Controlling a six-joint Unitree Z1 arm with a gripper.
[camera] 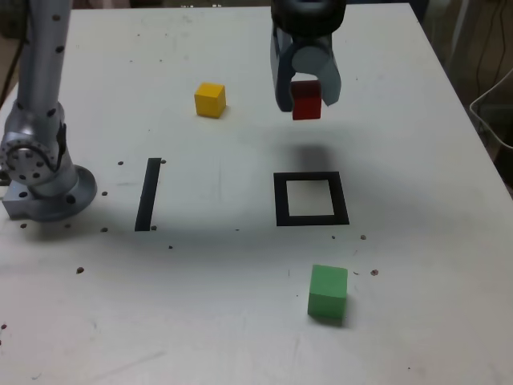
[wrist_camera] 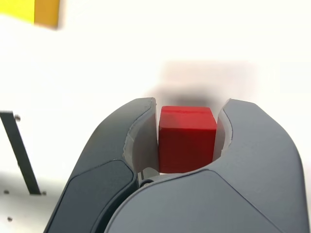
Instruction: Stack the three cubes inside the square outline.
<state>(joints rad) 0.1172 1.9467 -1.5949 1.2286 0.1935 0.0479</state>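
fingers (wrist_camera: 124, 141): closed tight on red cube (camera: 306, 99), held clear above the table (camera: 417, 160) | square outline (camera: 311, 198): empty, nearer the camera than the gripper (camera: 305, 88) | yellow cube (camera: 210, 100): toward the exterior view's left | green cube (camera: 328, 293): near front edge | black strip (camera: 148, 193): well apart from the outline

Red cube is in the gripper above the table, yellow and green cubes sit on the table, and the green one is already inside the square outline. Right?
Not quite. The green cube sits outside the square outline, nearer the camera in the exterior view; the outline is empty. The rest holds: the gripper holds the red cube above the table, and the yellow cube rests on it.
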